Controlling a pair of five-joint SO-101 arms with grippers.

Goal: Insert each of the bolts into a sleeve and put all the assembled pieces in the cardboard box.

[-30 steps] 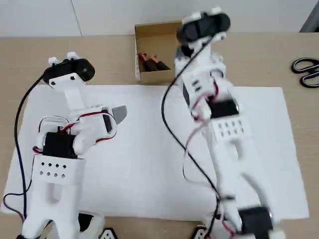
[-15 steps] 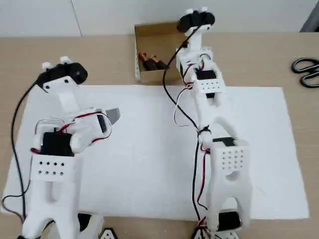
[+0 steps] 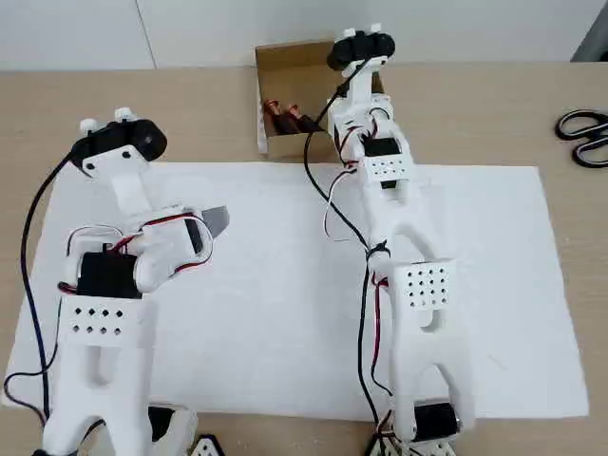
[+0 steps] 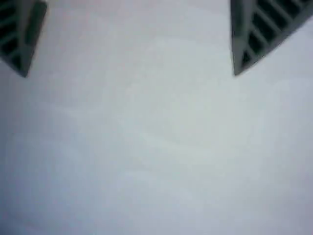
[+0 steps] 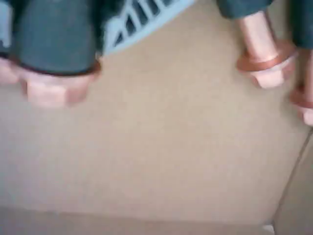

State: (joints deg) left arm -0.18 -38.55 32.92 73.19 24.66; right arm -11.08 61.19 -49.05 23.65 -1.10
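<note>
The cardboard box [image 3: 288, 63] stands at the table's far edge, with assembled bolt-and-sleeve pieces [image 3: 286, 120] lying inside. The right arm stretches over the box. My right gripper [image 5: 83, 44] is low over the box floor [image 5: 161, 161], shut on a dark sleeve [image 5: 54, 34] with a copper bolt head [image 5: 49, 89] sticking out. Another assembled piece [image 5: 261, 54] lies beside it in the box. My left gripper [image 3: 214, 220] hangs open over the white paper [image 4: 161, 147], its two dark fingers [image 4: 257, 34] wide apart with nothing between them.
A large white paper sheet [image 3: 285, 304] covers the middle of the wooden table. Scissors [image 3: 584, 133] lie at the far right edge. Both arm bases stand at the near edge.
The right arm has stretched forward and lowered its gripper into the cardboard box. The left arm drew back slightly to the left and now holds still.
</note>
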